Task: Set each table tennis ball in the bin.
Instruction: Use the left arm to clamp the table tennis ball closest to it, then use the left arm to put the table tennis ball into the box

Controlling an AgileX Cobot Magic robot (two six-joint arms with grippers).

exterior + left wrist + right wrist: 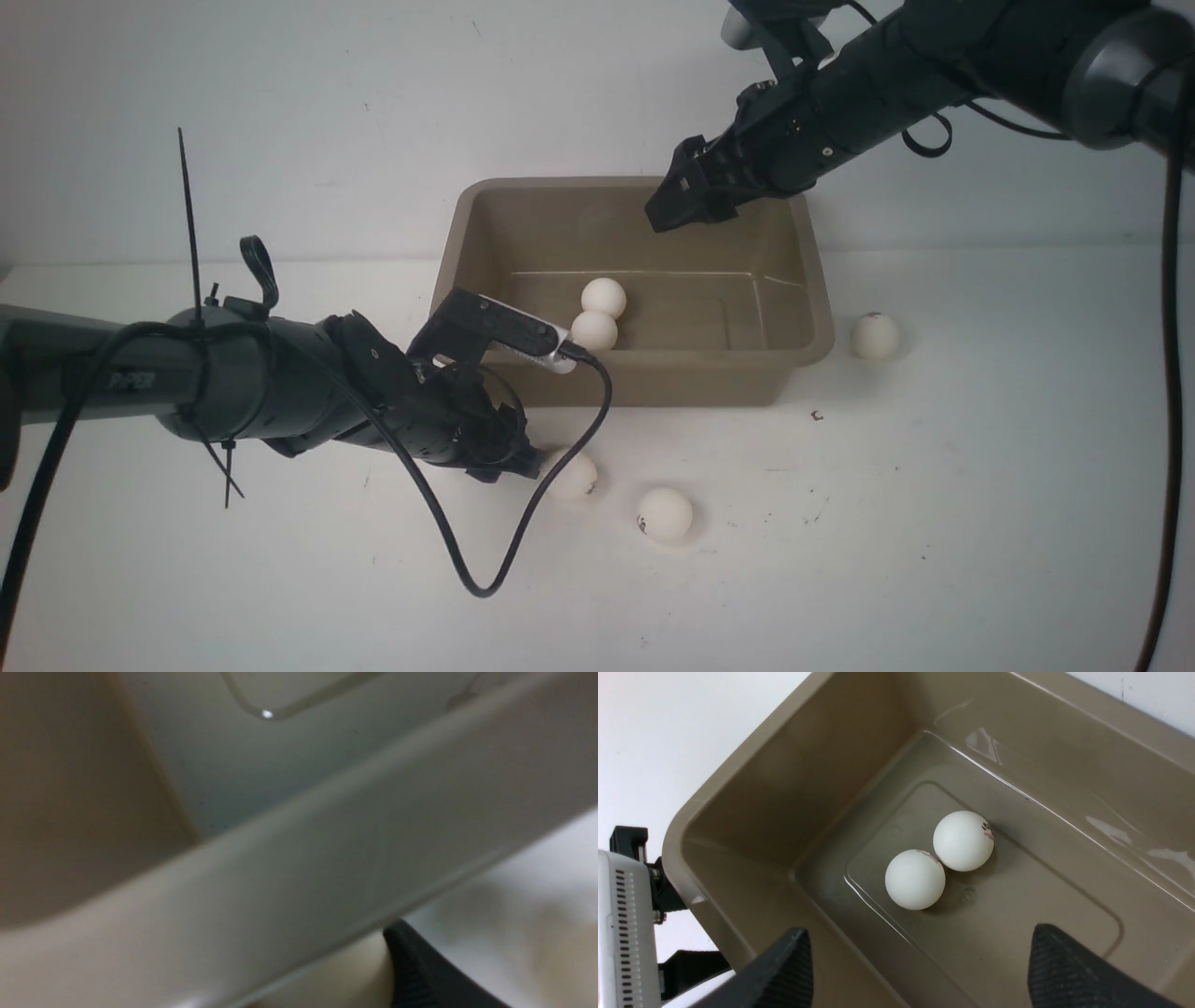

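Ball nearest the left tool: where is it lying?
Front view: that ball lies on the table right by the left tool, in front of the bin, left of another loose ball.

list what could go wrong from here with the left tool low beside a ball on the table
1. The left tool is right beside the ball; a ball this round may squirt away across the table.
2. The black cable loops close to that ball and could nudge it.
3. The right tool hangs open over the bin, so both arms may crowd there.
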